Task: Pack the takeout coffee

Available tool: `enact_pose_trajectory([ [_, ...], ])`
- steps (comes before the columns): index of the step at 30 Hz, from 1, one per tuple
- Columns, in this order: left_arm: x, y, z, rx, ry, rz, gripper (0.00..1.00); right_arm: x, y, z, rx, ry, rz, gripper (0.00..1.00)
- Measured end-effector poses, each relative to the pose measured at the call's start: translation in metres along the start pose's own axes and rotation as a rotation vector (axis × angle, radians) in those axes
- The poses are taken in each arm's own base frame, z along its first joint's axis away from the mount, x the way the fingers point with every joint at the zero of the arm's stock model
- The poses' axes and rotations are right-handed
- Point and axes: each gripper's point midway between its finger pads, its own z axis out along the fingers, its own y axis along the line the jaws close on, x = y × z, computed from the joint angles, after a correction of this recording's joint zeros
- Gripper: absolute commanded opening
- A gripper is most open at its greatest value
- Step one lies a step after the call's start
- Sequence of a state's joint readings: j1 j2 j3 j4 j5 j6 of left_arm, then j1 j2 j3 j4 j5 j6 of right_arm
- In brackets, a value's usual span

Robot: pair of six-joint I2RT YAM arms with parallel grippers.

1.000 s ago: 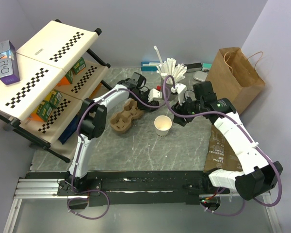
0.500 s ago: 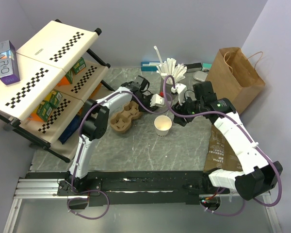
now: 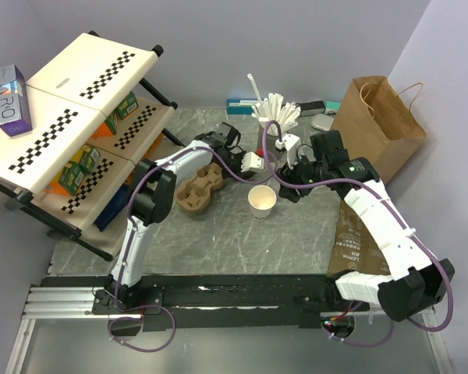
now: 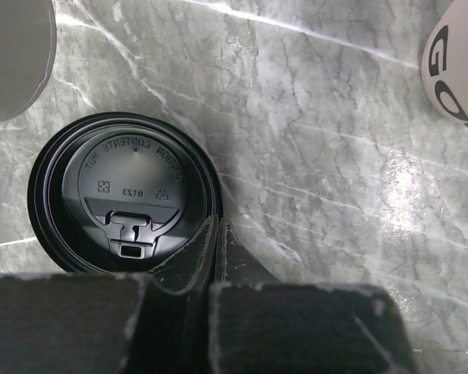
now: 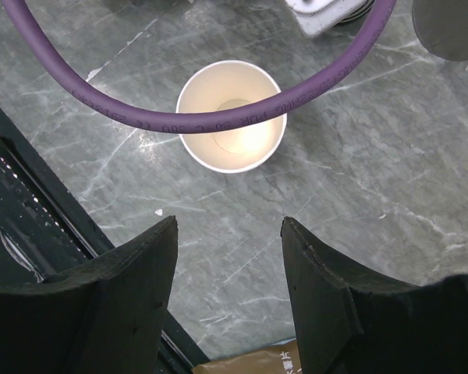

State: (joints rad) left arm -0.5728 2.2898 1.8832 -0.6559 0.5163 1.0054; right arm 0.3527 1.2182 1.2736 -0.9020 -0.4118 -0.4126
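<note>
"0123" embossed on black lid [image 4: 125, 175]; "GO" printed on white curved surface [image 4: 456, 62].

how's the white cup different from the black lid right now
Colour: the cup is white with a tan inside; the lid is black.
Pose: the cup stands upright with its mouth open; the lid lies flat, underside up.
Grippers: the cup sits untouched beyond the open right gripper; the shut left gripper is at the lid's rim.
Shared: both are round and rest on the marble table, apart from each other.
</note>
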Motion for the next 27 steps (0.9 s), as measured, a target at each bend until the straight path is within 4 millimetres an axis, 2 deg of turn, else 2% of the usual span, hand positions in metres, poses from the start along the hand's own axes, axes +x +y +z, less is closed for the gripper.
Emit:
enact_pose_trajectory([
  [9, -0.005, -0.001, -0.004, -0.002, -0.017, -0.032, 0.01, 0.001, 0.0, 0.001, 0.0, 0.002, 0.005, 0.63],
  [18, -0.05, 0.012, -0.03, -0.03, -0.14, -0.107, 0.01, 0.001, -0.001, 0.001, 0.003, -0.001, 0.005, 0.63],
  [19, -0.053, 0.012, -0.034, -0.034, -0.148, -0.112, 0.13, 0.0, -0.001, 0.001, 0.003, -0.002, 0.005, 0.63],
  [21, -0.058, 0.013, -0.04, -0.044, -0.159, -0.101, 0.29, -0.001, -0.002, 0.001, 0.005, -0.005, 0.003, 0.63],
  [24, -0.055, 0.012, -0.046, -0.054, -0.146, -0.067, 0.36, -0.001, -0.002, 0.001, 0.005, -0.007, 0.003, 0.63],
  [27, -0.045, 0.01, -0.046, -0.051, -0.098, -0.019, 0.36, -0.001, -0.002, 0.001, 0.005, -0.007, 0.003, 0.63],
])
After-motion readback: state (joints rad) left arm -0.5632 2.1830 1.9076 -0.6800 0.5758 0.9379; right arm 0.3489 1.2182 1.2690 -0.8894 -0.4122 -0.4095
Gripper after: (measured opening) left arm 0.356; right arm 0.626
